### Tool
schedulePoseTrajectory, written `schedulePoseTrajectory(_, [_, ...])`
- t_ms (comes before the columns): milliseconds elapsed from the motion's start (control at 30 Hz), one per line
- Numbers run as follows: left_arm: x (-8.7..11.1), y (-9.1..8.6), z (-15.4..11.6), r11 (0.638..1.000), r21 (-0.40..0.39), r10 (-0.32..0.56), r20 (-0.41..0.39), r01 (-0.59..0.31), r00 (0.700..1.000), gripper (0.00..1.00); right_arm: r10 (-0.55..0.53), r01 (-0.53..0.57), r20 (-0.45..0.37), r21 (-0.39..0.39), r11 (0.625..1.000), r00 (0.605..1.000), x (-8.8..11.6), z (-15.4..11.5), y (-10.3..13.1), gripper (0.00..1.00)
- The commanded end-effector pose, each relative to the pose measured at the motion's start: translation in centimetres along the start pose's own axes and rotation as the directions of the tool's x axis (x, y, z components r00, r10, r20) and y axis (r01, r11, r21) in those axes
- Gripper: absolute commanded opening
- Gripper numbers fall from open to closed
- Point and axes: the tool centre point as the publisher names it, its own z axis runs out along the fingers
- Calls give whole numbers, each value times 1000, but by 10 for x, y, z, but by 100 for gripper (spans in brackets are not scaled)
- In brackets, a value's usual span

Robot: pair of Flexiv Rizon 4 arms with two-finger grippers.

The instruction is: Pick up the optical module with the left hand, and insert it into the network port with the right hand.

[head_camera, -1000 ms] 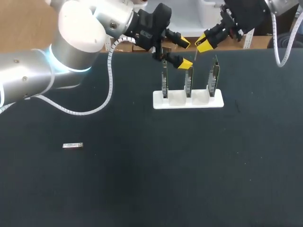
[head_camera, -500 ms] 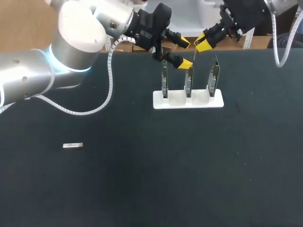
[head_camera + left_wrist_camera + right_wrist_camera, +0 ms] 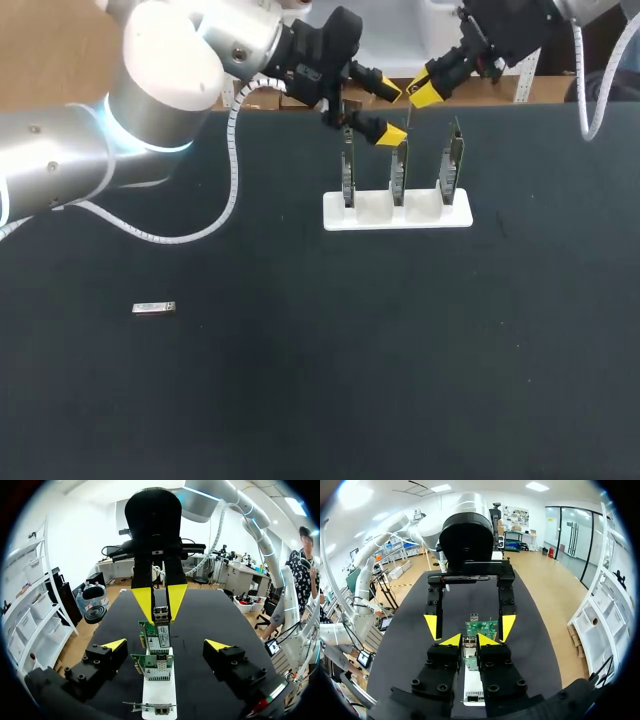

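A white rack (image 3: 397, 214) at the back of the black table holds three upright network cards (image 3: 398, 172). My right gripper (image 3: 425, 93) hangs just above and behind the middle card, shut on a small metal optical module (image 3: 161, 615), which also shows between its fingertips (image 3: 469, 650). My left gripper (image 3: 388, 113) stands open with nothing in it, over the rack's left half and facing the right gripper. The cards (image 3: 158, 639) lie between its spread fingers in the left wrist view. A second optical module (image 3: 153, 307) lies flat on the table far to the left.
The black mat (image 3: 330, 380) spreads wide in front of the rack. The two grippers sit close together above the cards, a few centimetres apart. The table's back edge runs just behind the rack.
My right gripper has drifted slightly to the left with the module in it. The left arm and the module on the table have not moved.
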Motion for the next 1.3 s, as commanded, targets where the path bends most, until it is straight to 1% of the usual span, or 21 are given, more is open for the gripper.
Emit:
schedulePoseTrajectory(33, [0,0,0,1000,1,2,1,-2,1000,100,4,-4,-3,13,1000,1000,0,2,2,0])
schedulePoseTrajectory(233, [0,0,0,1000,1,2,1,-2,1000,100,6,-6,-13,10,1000,1000,2,7,0,0])
schedulePoseTrajectory(367, [0,0,0,1000,1,2,1,-2,1000,100,-6,6,-32,-8,1000,999,1,12,0,0])
schedulePoseTrajectory(933, [0,0,0,1000,1,2,1,-2,1000,100,-19,18,-45,-22,1000,999,4,15,-3,0])
schedulePoseTrajectory(1133, [0,0,0,1000,1,2,1,-2,1000,100,-41,39,-97,-18,999,994,3,19,-2,0])
schedulePoseTrajectory(1300, [0,0,0,1000,1,2,1,-2,1000,100,-42,41,-93,-17,999,995,3,20,-2,0])
